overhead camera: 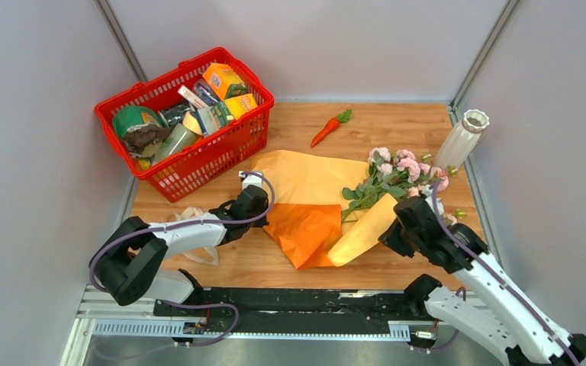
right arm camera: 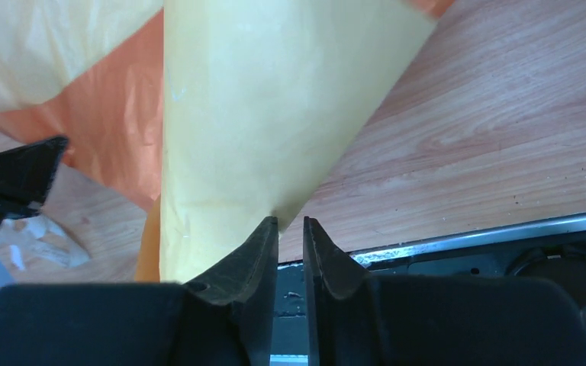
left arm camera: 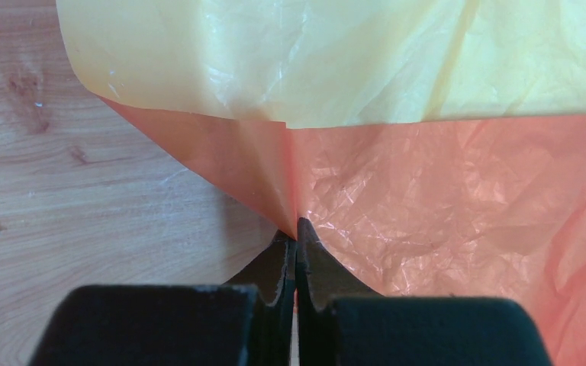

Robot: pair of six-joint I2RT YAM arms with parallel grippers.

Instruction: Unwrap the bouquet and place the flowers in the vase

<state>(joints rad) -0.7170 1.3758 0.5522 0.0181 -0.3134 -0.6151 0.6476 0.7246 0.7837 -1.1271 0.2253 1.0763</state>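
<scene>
Wrapping paper (overhead camera: 305, 183), shiny orange outside and tan-yellow inside, lies spread open. The left gripper (left arm camera: 297, 229) pinches its orange corner shut, probably to pull it away. The right gripper (right arm camera: 291, 225) has its jaws a little apart, holding nothing. Pink flowers (overhead camera: 398, 169) lie beside the tall white ribbed vase (overhead camera: 462, 139).

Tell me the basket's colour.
The basket is red, seen best in the top external view.

Print on the packages (overhead camera: 224, 81) in the red basket (overhead camera: 207, 158) is too small to read.
</scene>
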